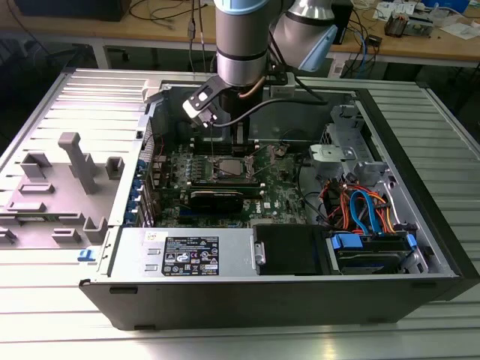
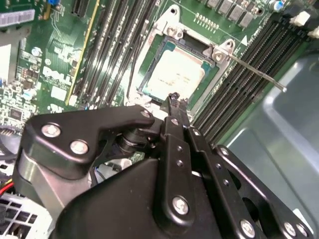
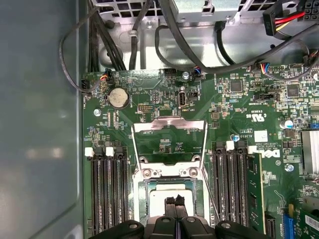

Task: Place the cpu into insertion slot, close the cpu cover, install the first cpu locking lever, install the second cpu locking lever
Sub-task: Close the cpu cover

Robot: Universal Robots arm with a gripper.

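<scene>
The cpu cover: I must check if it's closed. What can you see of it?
The cpu cover is a thin, shiny silver metal frame with a large square cut-out. It is swung open, hinged next to the chip, which lies uncovered; green board shows through the cut-out. Nothing rests on it.

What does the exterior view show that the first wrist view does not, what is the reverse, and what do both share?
Exterior view: the arm, the power supply and, at the exterior view's left, grey plastic fixtures. First wrist view: the coin battery and the cpu cover folded open, green board visible through its cut-out. Both: the cpu lying in the insertion slot, with the gripper over it.
</scene>
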